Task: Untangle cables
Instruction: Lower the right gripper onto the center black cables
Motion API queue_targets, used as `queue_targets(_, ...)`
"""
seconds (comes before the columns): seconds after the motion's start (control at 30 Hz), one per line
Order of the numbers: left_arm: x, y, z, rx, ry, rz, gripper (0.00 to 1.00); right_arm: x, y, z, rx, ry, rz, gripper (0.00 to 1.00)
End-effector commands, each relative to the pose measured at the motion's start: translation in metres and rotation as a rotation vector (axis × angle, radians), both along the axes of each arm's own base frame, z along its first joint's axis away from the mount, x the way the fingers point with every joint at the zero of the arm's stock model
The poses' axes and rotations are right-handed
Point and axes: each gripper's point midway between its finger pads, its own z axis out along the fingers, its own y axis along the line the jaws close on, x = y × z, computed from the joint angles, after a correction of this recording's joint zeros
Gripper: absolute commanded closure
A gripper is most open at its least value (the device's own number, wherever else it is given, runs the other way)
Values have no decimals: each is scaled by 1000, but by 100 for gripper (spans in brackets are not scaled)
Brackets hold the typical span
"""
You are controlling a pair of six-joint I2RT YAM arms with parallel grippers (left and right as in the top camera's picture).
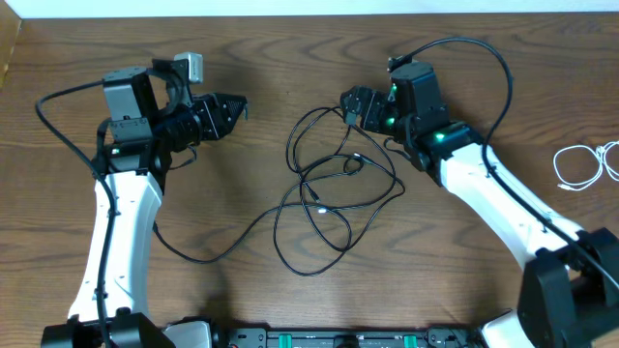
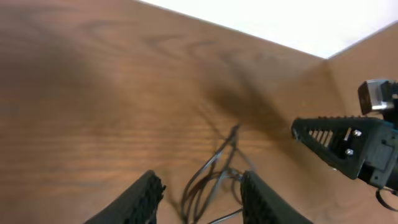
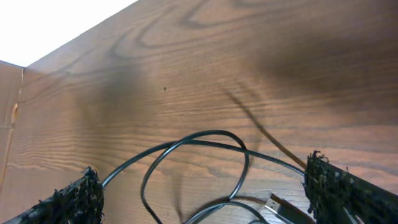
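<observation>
Thin black cables (image 1: 319, 188) lie in a tangle of overlapping loops at the table's middle, with one strand trailing left toward the left arm. My left gripper (image 1: 235, 108) is open and empty, left of the tangle and pointing at it. In the left wrist view the loops (image 2: 211, 174) show beyond the open fingers (image 2: 202, 199). My right gripper (image 1: 354, 104) is open over the tangle's upper right. In its wrist view, loops (image 3: 199, 149) and a small plug (image 3: 286, 208) lie between the spread fingers (image 3: 202, 190). A white cable (image 1: 585, 164) lies coiled at the far right.
The right gripper's finger (image 2: 336, 143) shows in the left wrist view at the right. Thicker black robot cables (image 1: 484, 58) arc over both arms. The table's far edge meets a white wall (image 1: 309, 8). A black rail (image 1: 329, 338) runs along the front edge.
</observation>
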Motion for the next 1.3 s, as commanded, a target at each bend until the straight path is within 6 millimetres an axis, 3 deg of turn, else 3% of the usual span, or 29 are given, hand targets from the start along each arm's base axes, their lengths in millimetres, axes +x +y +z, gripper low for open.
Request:
queue_targets(0.0,7,17,-13,96,16,65,57,-3,23,-33,83,102,30,1)
queue_targets(0.23,7,25,-18,128,32,100,45,0,71,-57,304,174,144,1)
queue_targets(0.43,5,32,-25,159,62,133,44,-7,92,-78,330,214,165,1)
queue_targets(0.93,4,32,-27,160,75,134,44,-17,103,-91,278,218,169,3)
queue_targets(1.27,2,32,-28,159,82,134,43,-15,128,-112,195,114,124,27)
